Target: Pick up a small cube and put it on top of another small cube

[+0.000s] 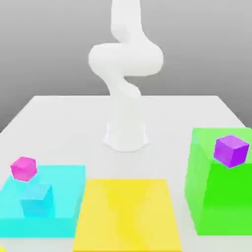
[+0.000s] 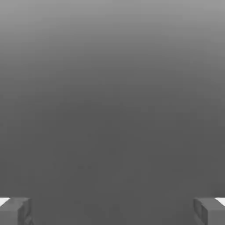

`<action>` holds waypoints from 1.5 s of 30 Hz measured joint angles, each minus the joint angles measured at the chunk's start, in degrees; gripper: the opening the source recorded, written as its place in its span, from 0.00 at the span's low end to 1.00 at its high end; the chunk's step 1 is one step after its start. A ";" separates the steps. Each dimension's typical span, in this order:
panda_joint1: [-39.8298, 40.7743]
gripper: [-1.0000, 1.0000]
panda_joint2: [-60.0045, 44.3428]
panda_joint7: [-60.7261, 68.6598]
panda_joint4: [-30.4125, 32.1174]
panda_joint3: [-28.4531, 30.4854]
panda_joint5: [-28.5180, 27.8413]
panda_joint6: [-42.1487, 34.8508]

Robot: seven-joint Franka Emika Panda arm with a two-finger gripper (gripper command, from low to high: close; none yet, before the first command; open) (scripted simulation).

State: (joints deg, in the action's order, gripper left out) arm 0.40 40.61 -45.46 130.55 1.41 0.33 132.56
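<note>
Pincer [image 2: 112,211] wide open, white table [image 1: 59,118], grey bkgd

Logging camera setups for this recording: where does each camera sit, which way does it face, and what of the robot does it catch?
Exterior view: off the arm, across the table, facing the white arm; nearest it lie the cyan platform, yellow platform and green block.
Hand view: on the hand, facing plain grey; the open gripper shows two fingertips.
Shared: nothing identifiable.
</note>
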 joint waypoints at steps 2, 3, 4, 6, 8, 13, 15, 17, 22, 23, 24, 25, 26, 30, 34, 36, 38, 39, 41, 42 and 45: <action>0.32 0.50 -4.41 0.35 -1.04 1.24 0.32 0.66; 0.48 0.50 -6.52 0.54 -1.53 1.85 0.51 1.00; 0.62 0.50 -8.61 0.75 -2.02 2.47 0.72 1.31; 0.94 0.50 -12.75 1.22 -3.00 3.70 1.22 1.94; 1.23 0.50 -16.89 1.73 -3.97 4.98 1.78 2.57; 2.31 0.50 -27.26 3.42 -6.40 7.93 3.74 4.13; 2.91 0.50 -31.44 4.22 -7.38 8.96 4.72 4.73; 4.04 0.50 -35.63 5.05 -8.37 9.78 5.73 5.31; 6.99 0.50 -46.11 7.12 -10.82 10.98 8.28 6.81; 7.49 0.50 -48.20 7.48 -11.31 11.15 8.73 7.11; 7.98 0.50 -50.29 7.83 -11.80 11.33 9.15 7.41; 8.52 0.50 -52.38 8.16 -12.29 11.48 9.53 7.71; 9.11 0.50 -54.46 8.47 -12.77 11.63 9.89 8.02; 11.50 0.50 -62.76 9.57 -14.72 12.32 11.12 9.26; 13.95 0.50 -70.99 10.43 -16.66 12.60 12.04 11.05; 15.01 0.50 -75.13 11.14 -17.66 11.66 13.04 13.62; 15.86 0.00 -78.63 11.80 -18.51 10.66 14.01 16.13; 15.86 0.00 -78.63 11.80 -18.51 10.66 14.01 16.13; 15.86 0.00 -78.63 11.85 -18.52 10.65 14.08 16.11; 15.87 0.00 -78.63 11.90 -18.52 10.65 14.13 16.10; 15.84 0.00 -78.67 11.93 -18.53 10.70 14.18 16.09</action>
State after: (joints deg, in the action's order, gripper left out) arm 16.23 -38.06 -33.53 112.03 12.11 14.51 148.65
